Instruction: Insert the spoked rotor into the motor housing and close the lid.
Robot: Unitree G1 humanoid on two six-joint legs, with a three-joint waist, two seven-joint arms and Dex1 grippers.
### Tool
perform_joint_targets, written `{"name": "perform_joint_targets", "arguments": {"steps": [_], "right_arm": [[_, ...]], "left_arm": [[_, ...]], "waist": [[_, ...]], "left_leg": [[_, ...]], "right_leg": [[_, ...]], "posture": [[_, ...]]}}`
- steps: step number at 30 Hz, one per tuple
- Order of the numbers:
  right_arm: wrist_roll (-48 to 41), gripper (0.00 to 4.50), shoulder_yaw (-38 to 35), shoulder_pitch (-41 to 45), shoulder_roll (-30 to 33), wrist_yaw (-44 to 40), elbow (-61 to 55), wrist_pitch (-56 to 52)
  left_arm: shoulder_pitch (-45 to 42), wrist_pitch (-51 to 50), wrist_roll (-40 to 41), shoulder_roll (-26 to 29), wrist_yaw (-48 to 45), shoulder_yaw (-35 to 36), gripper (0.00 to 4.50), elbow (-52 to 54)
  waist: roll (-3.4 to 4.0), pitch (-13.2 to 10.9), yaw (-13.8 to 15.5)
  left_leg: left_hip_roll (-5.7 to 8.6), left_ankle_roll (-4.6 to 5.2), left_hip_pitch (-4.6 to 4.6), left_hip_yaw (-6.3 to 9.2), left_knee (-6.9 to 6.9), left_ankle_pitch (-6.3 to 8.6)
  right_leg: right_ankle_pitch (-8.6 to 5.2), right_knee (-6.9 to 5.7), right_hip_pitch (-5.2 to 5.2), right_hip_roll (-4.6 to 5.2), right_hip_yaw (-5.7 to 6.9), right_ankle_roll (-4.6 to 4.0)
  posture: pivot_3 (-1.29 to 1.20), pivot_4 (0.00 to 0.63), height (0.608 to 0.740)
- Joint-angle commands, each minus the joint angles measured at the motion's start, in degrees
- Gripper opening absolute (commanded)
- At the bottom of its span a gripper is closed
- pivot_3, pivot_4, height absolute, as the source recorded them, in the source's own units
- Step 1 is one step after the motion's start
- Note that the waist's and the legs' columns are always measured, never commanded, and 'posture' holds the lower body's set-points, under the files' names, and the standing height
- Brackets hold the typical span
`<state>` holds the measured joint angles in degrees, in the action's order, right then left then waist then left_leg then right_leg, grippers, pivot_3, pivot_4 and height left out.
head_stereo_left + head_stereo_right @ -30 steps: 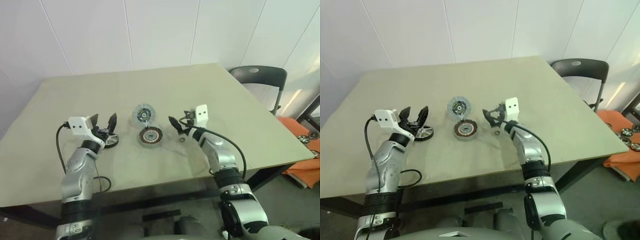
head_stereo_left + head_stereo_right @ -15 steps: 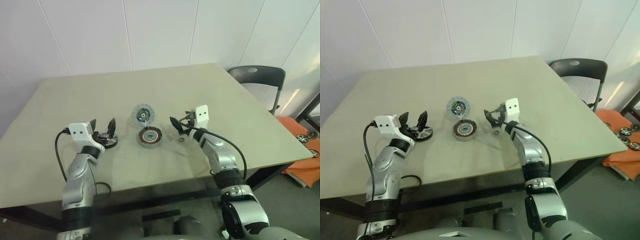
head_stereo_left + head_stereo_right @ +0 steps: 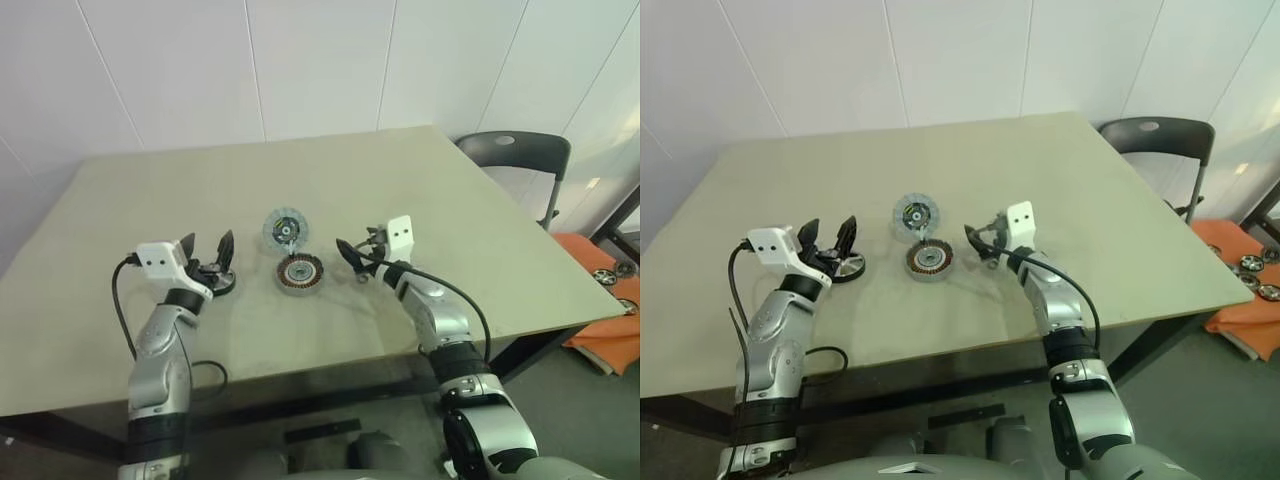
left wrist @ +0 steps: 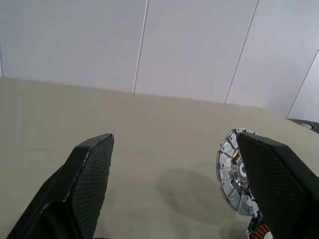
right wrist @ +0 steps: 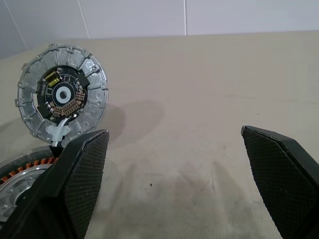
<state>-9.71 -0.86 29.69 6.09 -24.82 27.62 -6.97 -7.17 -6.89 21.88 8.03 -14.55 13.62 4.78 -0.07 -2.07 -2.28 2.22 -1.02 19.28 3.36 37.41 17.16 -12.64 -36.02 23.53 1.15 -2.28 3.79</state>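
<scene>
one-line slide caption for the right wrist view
Open right gripper faces the table, with an upright grey disc above the copper-coiled motor housing.

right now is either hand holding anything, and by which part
Nothing is held. The left hand and the right hand are both open with nothing between their fingers.

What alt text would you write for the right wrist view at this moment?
The right gripper hangs open over a beige table, with nothing between its black fingers. Beyond them an upright grey segmented disc with a small circuit board at its centre stands hinged above the motor housing, whose copper coils and silver rim peek in at the edge.
</scene>
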Motion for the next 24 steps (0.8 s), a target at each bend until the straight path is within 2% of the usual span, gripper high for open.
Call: {"name": "perform_joint_targets", "arguments": {"steps": [1,24], "right_arm": [[0.1,4.44,0.1,0.8,-0.3,0.2,-2.2,1.5],[0.4,4.44,0.5,5.9,-2.3,-0.9,6.2,6.1]], "left_arm": [[-1.3,1.1,0.3,0.0,0.0,-0.2,4.18,1.6],[-1.4,2.3,1.4,2.1,0.8,3.0,4.18,2.3]], "waist": [[0.00,0.0,0.0],[0.01,0.0,-0.1]], "left_leg": [[0.00,0.00,0.00,0.00,0.00,0.00],[-0.05,0.00,0.00,0.00,-0.03,0.00]], "right_leg": [[0.00,0.00,0.00,0.00,0.00,0.00],[0.00,0.04,0.01,-0.06,-0.01,-0.01]], "posture": [[0.00,0.000,0.740],[0.00,0.000,0.740]]}}
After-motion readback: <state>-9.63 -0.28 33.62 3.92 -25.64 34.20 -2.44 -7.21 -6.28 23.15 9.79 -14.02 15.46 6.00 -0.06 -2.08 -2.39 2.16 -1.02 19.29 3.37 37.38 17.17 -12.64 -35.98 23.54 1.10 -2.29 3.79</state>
